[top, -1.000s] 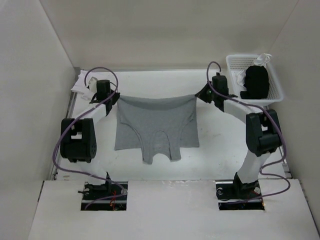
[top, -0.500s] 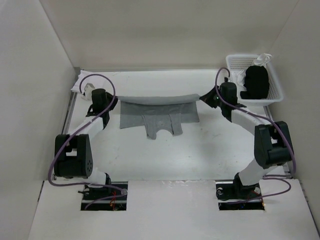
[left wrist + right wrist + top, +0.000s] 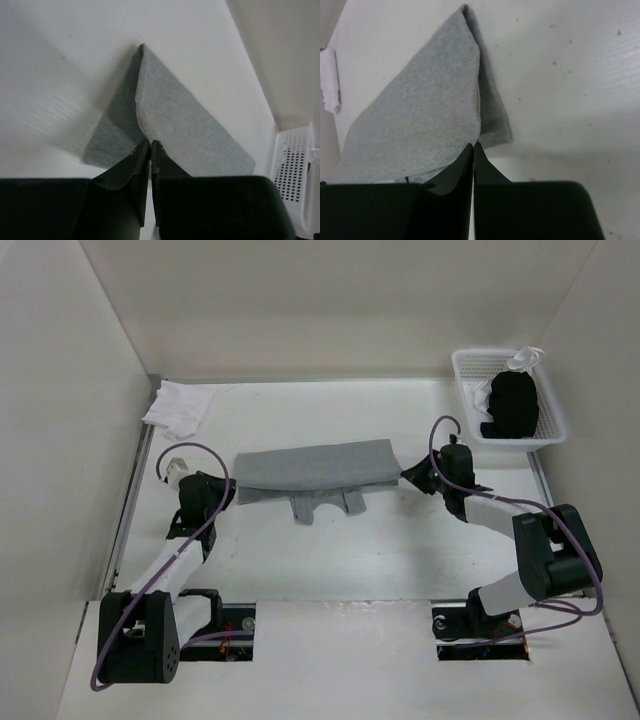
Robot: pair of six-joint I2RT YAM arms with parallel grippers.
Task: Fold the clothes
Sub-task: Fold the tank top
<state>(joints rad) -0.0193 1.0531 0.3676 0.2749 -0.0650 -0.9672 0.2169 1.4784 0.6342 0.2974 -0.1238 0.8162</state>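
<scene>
The clothes (image 3: 315, 466), a grey tank top, lie folded over themselves across the middle of the table, with the straps (image 3: 322, 504) showing from under the near edge. My left gripper (image 3: 222, 490) is low at the fold's left end, shut on a corner of the upper layer. The left wrist view has the gripper (image 3: 150, 143) pinching the clothes (image 3: 190, 125). My right gripper (image 3: 408, 476) is at the right end, likewise shut on a corner. The right wrist view shows the gripper (image 3: 473, 145) closed on the edge of the clothes (image 3: 420, 115).
A small white cloth (image 3: 178, 406) lies at the far left corner and also shows as the white cloth (image 3: 330, 80) in the right wrist view. A white basket (image 3: 462, 368) at the far right holds a black garment (image 3: 510, 405). The basket (image 3: 292, 165) also shows in the left wrist view.
Both grippers have come toward the near side and down, carrying the held edge over the rest of the tank top, which now lies doubled on the table.
</scene>
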